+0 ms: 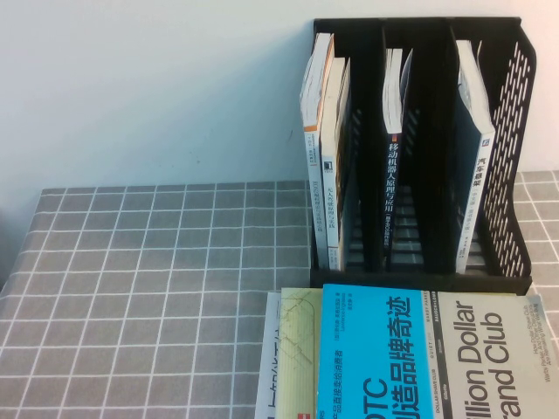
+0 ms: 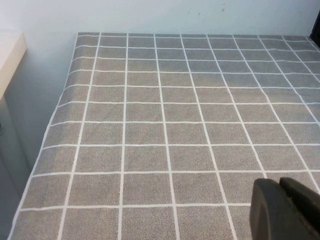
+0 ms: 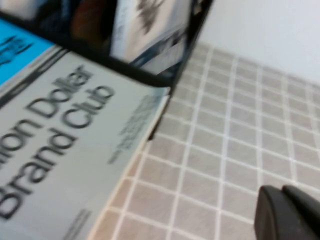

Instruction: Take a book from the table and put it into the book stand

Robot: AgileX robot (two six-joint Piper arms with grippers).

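The black book stand (image 1: 515, 105) stands at the back right of the grey gridded table (image 1: 157, 279). A large paperback with a white cover and dark graphics (image 1: 472, 113) stands upright in its right compartment; it also shows in the right wrist view (image 3: 145, 25). My left gripper (image 2: 281, 186) is shut and empty, low over bare cloth (image 2: 165, 115) on the table's left part. My right gripper (image 3: 283, 191) is shut and empty over cloth to the right of the stand. Neither gripper shows in the high view.
Other books stand in the stand's left (image 1: 325, 131) and middle (image 1: 395, 131) compartments. In front of the stand lie a blue-and-grey "Billion Dollar Brand Club" book (image 1: 493, 358) and pale books under it (image 1: 293, 358). A wall is behind.
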